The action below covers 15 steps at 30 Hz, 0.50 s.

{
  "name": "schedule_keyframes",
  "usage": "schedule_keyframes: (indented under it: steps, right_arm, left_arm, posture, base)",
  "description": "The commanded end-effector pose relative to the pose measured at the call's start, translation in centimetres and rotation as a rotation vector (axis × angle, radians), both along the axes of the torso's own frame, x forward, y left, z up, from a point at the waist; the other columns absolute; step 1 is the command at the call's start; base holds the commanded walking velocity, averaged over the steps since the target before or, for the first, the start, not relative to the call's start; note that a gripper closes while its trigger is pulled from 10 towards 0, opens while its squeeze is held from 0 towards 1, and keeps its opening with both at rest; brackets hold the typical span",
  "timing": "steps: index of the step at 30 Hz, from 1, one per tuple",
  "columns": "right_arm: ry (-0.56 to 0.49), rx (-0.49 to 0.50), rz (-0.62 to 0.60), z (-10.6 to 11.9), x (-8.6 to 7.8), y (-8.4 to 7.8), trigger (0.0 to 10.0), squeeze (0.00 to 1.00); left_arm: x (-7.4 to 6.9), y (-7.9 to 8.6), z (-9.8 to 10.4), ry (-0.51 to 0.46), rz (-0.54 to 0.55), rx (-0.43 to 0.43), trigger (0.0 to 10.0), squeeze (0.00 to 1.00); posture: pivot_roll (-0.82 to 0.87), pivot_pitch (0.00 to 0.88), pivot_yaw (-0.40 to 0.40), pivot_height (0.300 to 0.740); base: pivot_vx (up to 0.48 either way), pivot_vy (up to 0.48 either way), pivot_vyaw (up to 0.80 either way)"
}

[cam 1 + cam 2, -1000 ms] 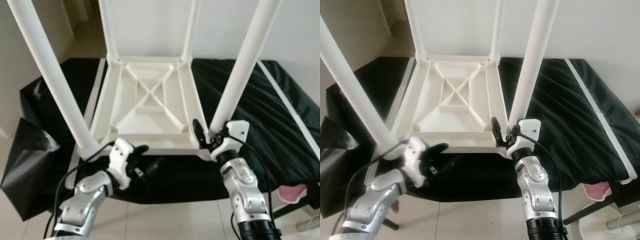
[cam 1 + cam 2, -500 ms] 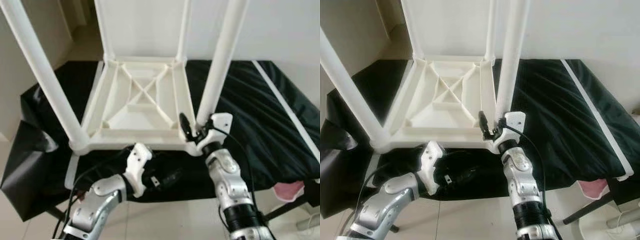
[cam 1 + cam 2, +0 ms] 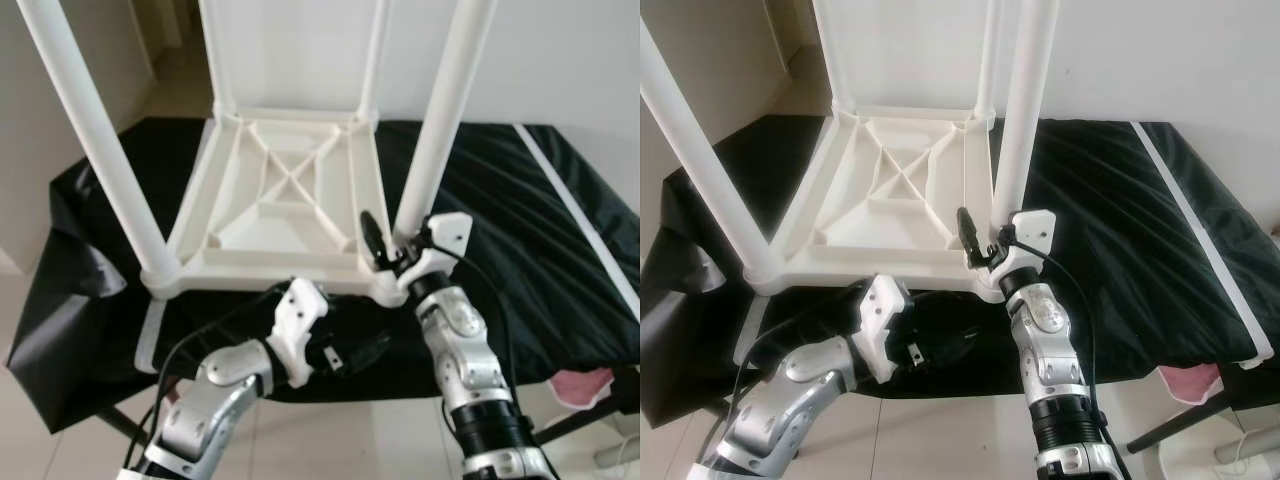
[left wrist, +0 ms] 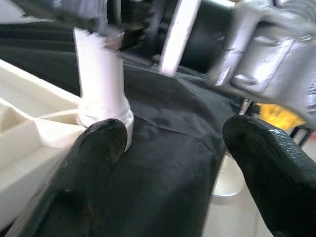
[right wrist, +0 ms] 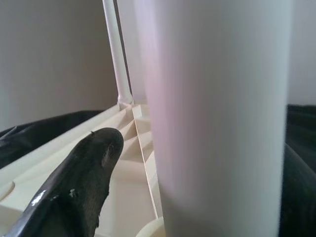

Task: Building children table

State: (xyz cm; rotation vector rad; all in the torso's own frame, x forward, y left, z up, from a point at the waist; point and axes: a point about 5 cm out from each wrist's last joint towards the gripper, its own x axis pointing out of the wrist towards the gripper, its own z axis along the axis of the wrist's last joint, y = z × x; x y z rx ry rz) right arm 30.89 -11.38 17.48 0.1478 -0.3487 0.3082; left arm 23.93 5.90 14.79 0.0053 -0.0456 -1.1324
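Table: a white plastic children's table (image 3: 290, 200) lies upside down at centre frame on a black cloth (image 3: 520, 230), ribbed underside up, four legs rising to the top edge.
Near right leg: this leg (image 3: 440, 120) stands in its corner socket, right of centre.
Right gripper: the right gripper (image 3: 395, 240) sits at that leg's base, fingers apart around it, the leg between them.
Left gripper: the left gripper (image 3: 360, 352) is at lower centre, just below the table's near edge over the cloth, fingers (image 4: 98, 148) spread and holding nothing.
Floor: pale tiles (image 3: 330, 440) along the bottom.
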Motion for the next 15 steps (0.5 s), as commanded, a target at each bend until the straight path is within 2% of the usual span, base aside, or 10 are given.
schedule_keyframes:
  steps: [1, 4, 14, 15]
  right_arm:
    - [-0.024, 0.006, -0.007, 0.9, -0.4, 0.1, 10.0, 0.00]
    - [-0.065, 0.017, -0.049, 2.8, -0.5, 0.0, 10.0, 0.00]
    - [-0.103, 0.011, -0.120, 5.3, -0.5, 0.4, 10.0, 0.00]
    - [-0.115, 0.017, -0.140, 6.2, -0.4, 0.7, 10.0, 0.00]
  left_arm:
    - [0.5, 0.1, -0.1, -0.022, 0.066, 0.024, 10.0, 0.00]
    - [0.6, 0.2, 0.0, -0.039, 0.054, 0.037, 10.0, 0.00]
    - [0.7, 0.0, -0.2, -0.046, 0.036, 0.046, 10.0, 0.00]
    - [0.6, -0.1, -0.1, -0.052, 0.034, 0.046, 10.0, 0.00]
  posture:
    - [0.00, 0.000, -0.043, 0.740]
    - [-0.01, 0.000, -0.040, 0.740]
    - [-0.02, 0.000, -0.036, 0.740]
    - [-0.02, 0.000, -0.037, 0.740]
  base:
    - [0.000, 0.000, 0.00]
    - [0.000, 0.000, 0.00]
    - [0.000, 0.000, 0.00]
    - [0.000, 0.000, 0.00]
